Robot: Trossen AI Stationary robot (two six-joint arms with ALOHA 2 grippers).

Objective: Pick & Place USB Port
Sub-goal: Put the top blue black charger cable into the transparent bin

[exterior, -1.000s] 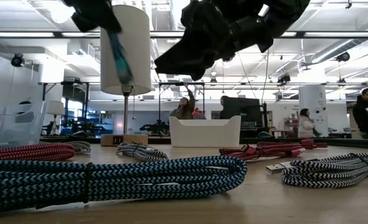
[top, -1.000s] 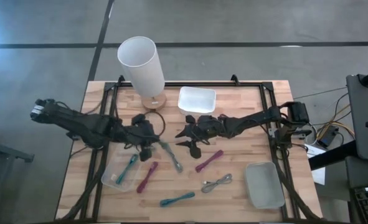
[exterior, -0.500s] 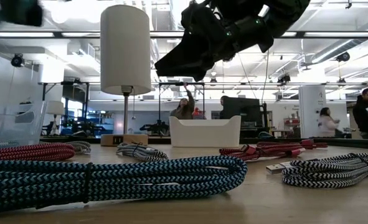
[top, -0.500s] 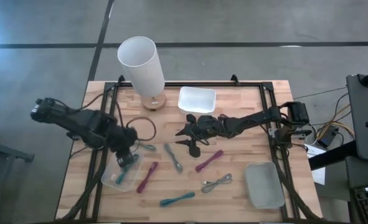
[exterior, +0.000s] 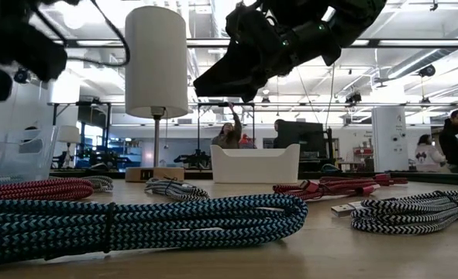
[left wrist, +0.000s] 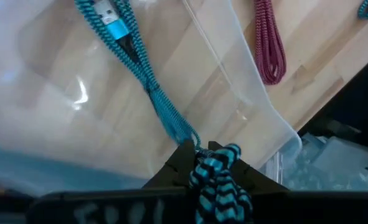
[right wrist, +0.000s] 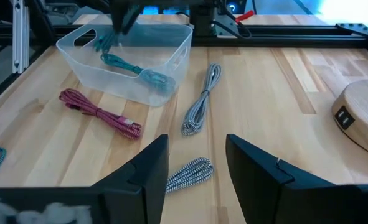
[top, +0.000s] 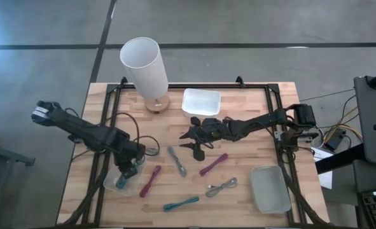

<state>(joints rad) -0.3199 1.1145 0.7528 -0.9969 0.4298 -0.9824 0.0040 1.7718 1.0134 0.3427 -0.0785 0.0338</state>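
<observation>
My left gripper (top: 130, 166) hangs over the clear bin (top: 110, 184) at the table's near left, shut on a teal braided cable (left wrist: 147, 81). Another teal cable lies down in the bin. My right gripper (top: 192, 143) hovers open above the middle of the table, holding nothing; a black-and-white cable (right wrist: 190, 173) lies on the wood below its fingers. The low view shows both arms only as dark shapes overhead. My left gripper pinches the teal cable's bundled end (left wrist: 216, 174) between its two fingers, coming from above and pointing down. The other teal cable lies below the fingers, slanting across the bin (left wrist: 246, 93), and its plug end rests on the bin floor.
Other coiled cables lie on the wood: red (top: 151, 180) beside the bin, grey-teal (top: 177, 160), maroon (top: 213, 164), grey (top: 221, 187), teal (top: 180, 203). A white tray (top: 201, 102) and a lamp (top: 146, 67) stand far. A second clear bin (top: 269, 188) sits near right.
My left gripper has carried the teal cable from the table's middle toward the near left edge and down, until it stands over the clear bin. It has stayed shut. The right arm has kept still.
</observation>
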